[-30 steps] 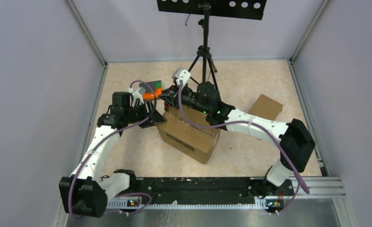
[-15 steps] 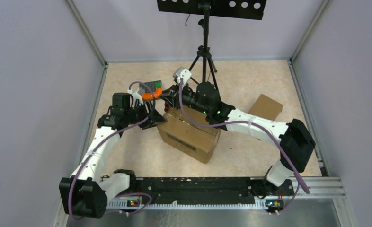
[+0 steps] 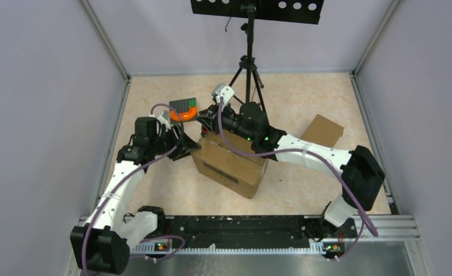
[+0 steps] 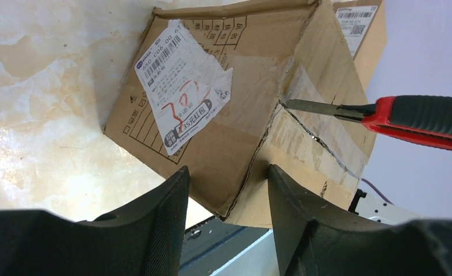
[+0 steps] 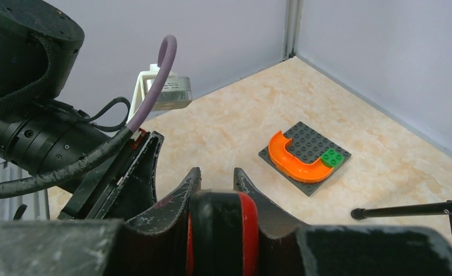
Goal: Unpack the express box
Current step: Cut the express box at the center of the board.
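Note:
The brown express box (image 3: pixel 229 164) stands mid-table, and its labelled side fills the left wrist view (image 4: pixel 212 115). My left gripper (image 3: pixel 184 146) is open, its fingers straddling the box's left corner (image 4: pixel 226 172). My right gripper (image 3: pixel 205 122) is at the box's far top edge, shut on a red and black utility knife (image 5: pixel 221 230). In the left wrist view the knife's handle (image 4: pixel 422 118) comes in from the right. Its blade (image 4: pixel 313 107) rests at the cut line in the clear tape on the box.
A grey brick plate with an orange curve and a green brick (image 3: pixel 183 107) lies behind the grippers, also in the right wrist view (image 5: pixel 304 155). A second smaller box (image 3: pixel 322 131) sits at the back right. A black tripod (image 3: pixel 248 69) stands at the back.
My left arm has shifted slightly toward the near side, uncovering more of the brick plate. The knife and the box have stayed almost still.

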